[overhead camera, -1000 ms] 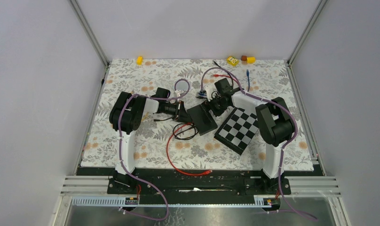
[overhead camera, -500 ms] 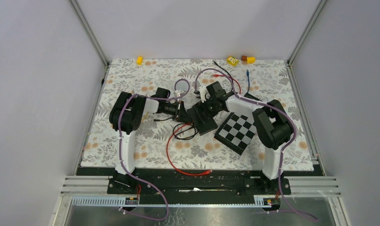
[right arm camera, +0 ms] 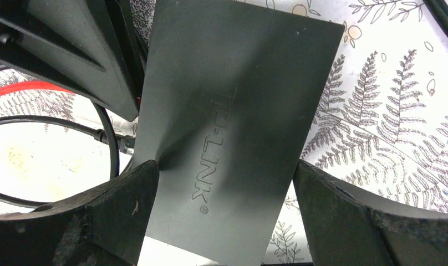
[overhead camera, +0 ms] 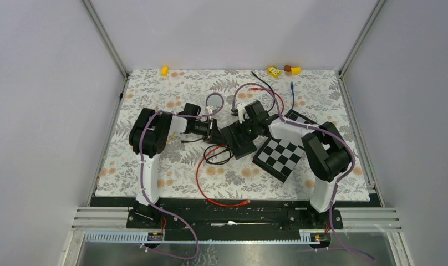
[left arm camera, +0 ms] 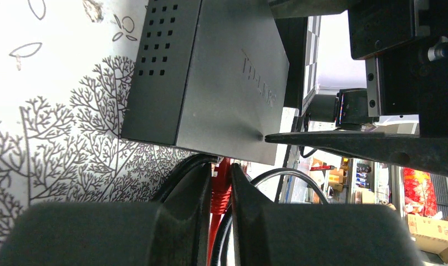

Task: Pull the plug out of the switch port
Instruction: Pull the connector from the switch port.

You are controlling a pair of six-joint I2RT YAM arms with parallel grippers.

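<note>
Pinching red plug (left arm camera: 220, 191), left gripper (left arm camera: 222, 169); switch (left arm camera: 210, 72) ahead

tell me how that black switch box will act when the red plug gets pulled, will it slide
The switch looks like a small vented box, probably light, so it may drag across the mat with the red plug. Flat and low, it seems unlikely to tip. Its casing looks rigid.
</note>
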